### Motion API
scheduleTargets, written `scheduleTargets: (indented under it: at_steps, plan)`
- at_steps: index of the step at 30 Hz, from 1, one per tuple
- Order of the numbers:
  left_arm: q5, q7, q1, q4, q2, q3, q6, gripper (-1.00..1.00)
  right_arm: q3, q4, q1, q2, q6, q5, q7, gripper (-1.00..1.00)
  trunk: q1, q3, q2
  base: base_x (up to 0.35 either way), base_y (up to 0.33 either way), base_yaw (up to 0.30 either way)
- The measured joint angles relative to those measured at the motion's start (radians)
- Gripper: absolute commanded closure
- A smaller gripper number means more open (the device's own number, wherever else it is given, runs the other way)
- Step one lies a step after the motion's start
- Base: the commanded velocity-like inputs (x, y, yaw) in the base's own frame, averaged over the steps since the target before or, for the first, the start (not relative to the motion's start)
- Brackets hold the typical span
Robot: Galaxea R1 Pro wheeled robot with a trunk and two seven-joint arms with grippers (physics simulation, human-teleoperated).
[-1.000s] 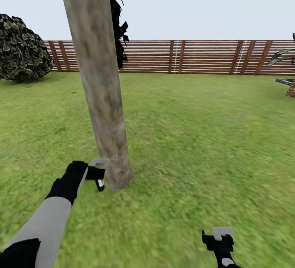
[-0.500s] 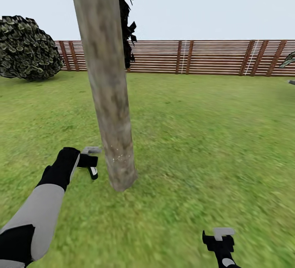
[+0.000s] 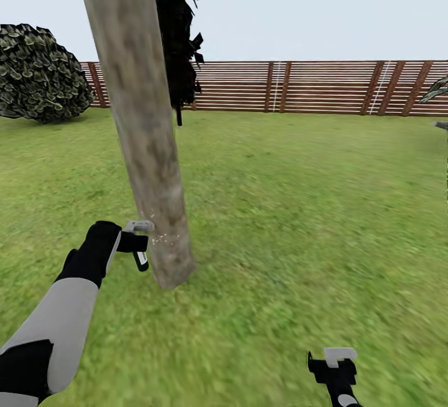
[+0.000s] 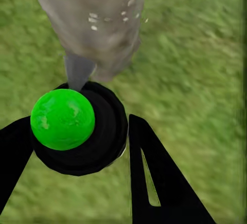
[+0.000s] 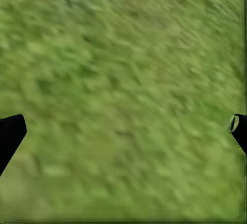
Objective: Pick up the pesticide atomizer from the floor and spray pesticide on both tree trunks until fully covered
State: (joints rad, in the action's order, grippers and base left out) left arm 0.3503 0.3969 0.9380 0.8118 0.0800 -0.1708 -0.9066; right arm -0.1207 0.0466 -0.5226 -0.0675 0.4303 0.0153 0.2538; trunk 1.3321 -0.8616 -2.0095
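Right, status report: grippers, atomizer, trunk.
Left gripper shut on atomizer, nozzle aimed at tree trunk base. White spray flecks on bark. Right gripper open over lawn. Nothing in the way.

tree trunk [image 3: 146,145] – mottled grey-tan | lawn [image 3: 298,208] – green | fence [image 3: 323,86] – brown, seemingly slatted

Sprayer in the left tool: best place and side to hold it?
Grip the sprayer by its round black body, below the green ball, fingers on opposite sides, as the left tool seems to now. Come from the side away from the trunk: the grey spout points there, so it stays unblocked.
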Motion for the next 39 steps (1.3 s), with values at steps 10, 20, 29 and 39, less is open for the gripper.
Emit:
scheduleTargets:
  at_steps: [10,20,29,39]
  plan:
    - [-0.001,0.0,0.0,0.0,0.003,-0.001,0.0,1.0,-0.001,0.0,0.0,0.001,0.0,0.0,0.0,-1.0,-0.001,0.0,0.0,0.073,-0.269,0.0]
    - [0.0,0.0,0.0,0.0,0.001,-0.001,0.0,1.0,-0.001,0.0,0.0,0.002,0.0,0.0,0.0,-1.0,0.0,0.0,0.0,0.09,-0.268,0.235]
    - [0.001,0.0,-0.001,0.0,0.002,-0.001,0.0,1.0,0.0,0.0,0.0,0.0,0.0,0.0,0.0,-1.0,0.0,0.0,0.0,0.001,-0.274,0.108]
    - [0.014,-0.003,-0.018,-0.001,0.029,-0.009,0.005,1.0,0.0,0.0,0.002,0.0,0.0,0.0,0.0,-1.0,0.0,0.0,0.0,0.015,-0.274,0.001]
